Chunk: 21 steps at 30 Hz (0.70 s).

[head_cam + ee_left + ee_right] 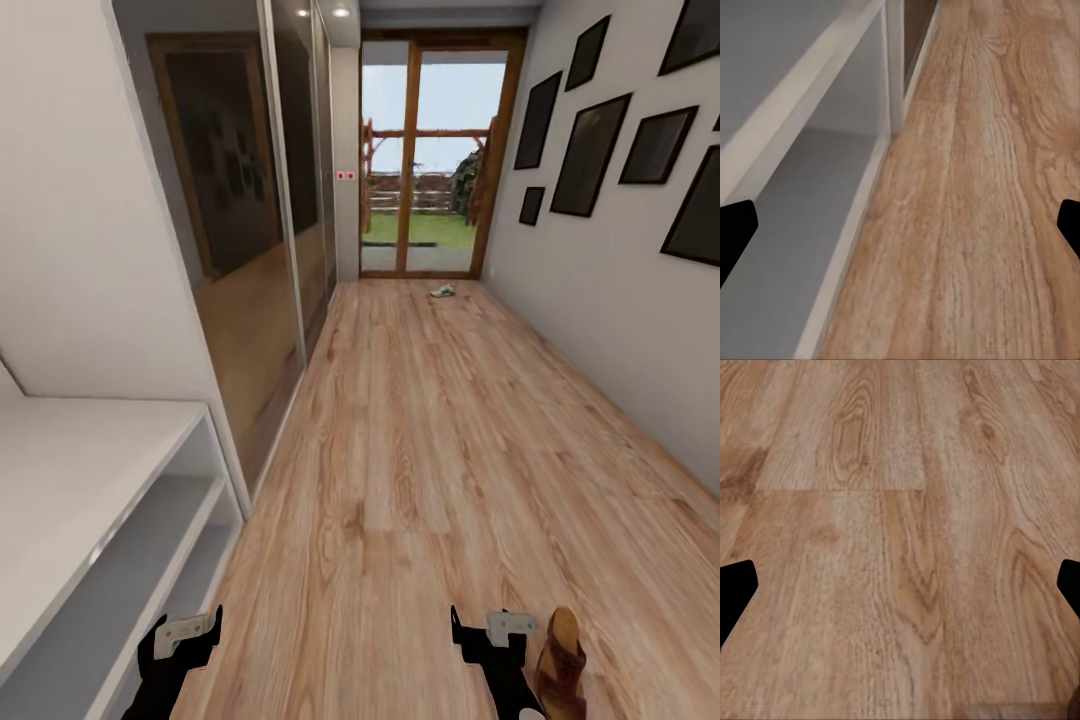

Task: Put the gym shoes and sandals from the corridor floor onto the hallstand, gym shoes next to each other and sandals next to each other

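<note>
While both hands hang low over the light brown wood-plank corridor floor, the left hand and right hand are wide open and empty. One dark brown leather sandal lies just right of the right hand. The white-grey shelved hallstand stands left of the left hand, and a small white-green gym shoe lies far ahead.

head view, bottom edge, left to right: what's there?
hallstand → left gripper → bare corridor floor → right gripper → sandal
</note>
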### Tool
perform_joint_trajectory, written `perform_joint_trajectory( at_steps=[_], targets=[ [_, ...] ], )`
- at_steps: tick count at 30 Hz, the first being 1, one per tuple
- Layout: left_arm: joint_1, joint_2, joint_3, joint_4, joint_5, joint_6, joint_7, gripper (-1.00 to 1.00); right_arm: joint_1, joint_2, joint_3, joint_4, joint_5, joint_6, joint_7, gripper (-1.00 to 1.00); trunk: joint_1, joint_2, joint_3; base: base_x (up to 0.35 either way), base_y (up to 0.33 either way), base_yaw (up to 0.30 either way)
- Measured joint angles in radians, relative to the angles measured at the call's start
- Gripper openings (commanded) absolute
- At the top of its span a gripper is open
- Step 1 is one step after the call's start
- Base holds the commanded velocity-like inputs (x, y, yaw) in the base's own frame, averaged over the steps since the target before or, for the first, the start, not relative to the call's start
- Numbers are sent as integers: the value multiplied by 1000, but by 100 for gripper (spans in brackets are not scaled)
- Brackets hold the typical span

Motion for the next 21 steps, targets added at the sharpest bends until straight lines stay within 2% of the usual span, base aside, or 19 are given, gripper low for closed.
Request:
perform_joint_trajectory(
  at_steps=[21],
  targets=[
    [0, 0, 1, 1, 0, 0, 0, 100, 0, 0, 0, 0, 0, 0, 0, 100, 0, 0, 0, 315, 0, 0]
  ],
)
